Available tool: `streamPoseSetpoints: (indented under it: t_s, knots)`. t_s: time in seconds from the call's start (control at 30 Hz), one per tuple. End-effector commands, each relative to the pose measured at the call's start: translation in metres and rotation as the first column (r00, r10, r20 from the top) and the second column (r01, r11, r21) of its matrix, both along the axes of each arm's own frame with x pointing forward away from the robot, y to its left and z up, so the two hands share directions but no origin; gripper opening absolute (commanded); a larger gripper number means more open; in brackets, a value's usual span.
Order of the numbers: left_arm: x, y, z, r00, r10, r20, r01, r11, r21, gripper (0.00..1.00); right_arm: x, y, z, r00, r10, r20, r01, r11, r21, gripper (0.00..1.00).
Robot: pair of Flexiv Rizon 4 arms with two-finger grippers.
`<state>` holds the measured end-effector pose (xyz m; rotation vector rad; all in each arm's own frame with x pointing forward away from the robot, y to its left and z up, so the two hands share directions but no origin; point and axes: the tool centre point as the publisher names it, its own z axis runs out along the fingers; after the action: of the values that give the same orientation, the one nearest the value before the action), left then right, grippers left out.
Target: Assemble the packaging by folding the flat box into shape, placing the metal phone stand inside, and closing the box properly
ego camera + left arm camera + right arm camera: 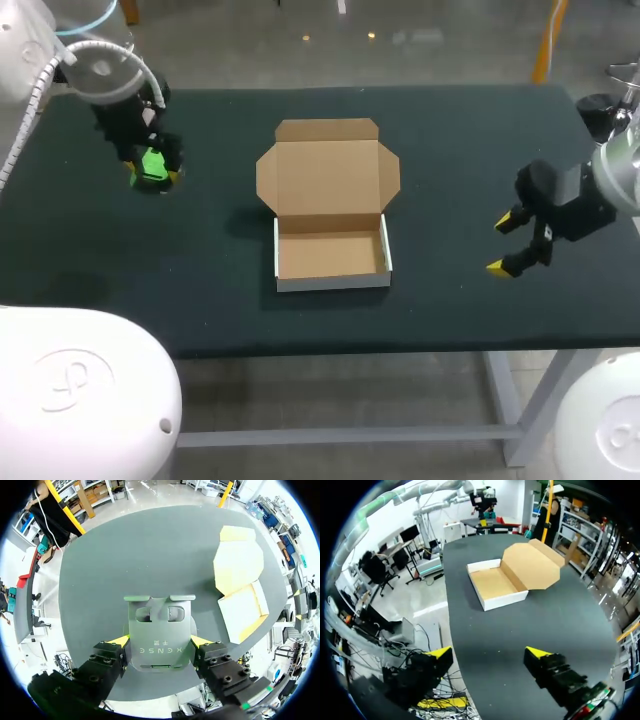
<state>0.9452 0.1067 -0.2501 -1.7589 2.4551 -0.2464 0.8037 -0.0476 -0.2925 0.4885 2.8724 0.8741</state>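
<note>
Box: was folded into shape, lid open, empty, at centre of table.
Phone stand: was clamped in left gripper fingers, well apart from box.
Right gripper: fingers were apart, holding nothing.
Remaining: stand insertion and lid closure, by my judgement.

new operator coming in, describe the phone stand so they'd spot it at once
On the dark table, look to the far left, away from the open box in the middle. The left gripper is shut on the stand there: a greenish metal plate with two cutouts, the only non-cardboard thing.
</note>
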Motion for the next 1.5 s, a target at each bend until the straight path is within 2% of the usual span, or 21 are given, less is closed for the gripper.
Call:
streamPoseSetpoints:
  t_s: [0.03,0.27,0.8,1.33,1.5]
  knots:
    - [-0.017,-0.018,0.005,1.0,-0.021,0.022,0.02,1.0,0.022,0.0,0.0,-0.001,0.001,1.0,0.004,-0.003,-0.004,1.0,0.004,1.0]
    - [-0.04,-0.048,0.005,0.996,-0.088,0.023,0.087,0.996,0.034,0.0,0.0,-0.001,0.001,1.0,0.004,-0.003,-0.004,1.0,0.004,1.0]
    - [-0.072,-0.119,0.004,0.967,-0.254,0.035,0.251,0.966,0.062,0.0,0.0,-0.001,0.001,1.0,0.004,-0.003,-0.004,1.0,0.004,1.0]
    - [-0.089,-0.194,-0.029,0.935,-0.354,-0.01,0.354,0.932,0.076,0.0,0.0,-0.001,0.001,1.0,0.004,-0.003,-0.004,1.0,0.004,1.0]
    - [-0.095,-0.215,-0.038,0.926,-0.377,0.0,0.376,0.922,0.095,0.0,0.0,-0.001,0.001,1.0,0.004,-0.003,-0.004,1.0,0.004,1.0]
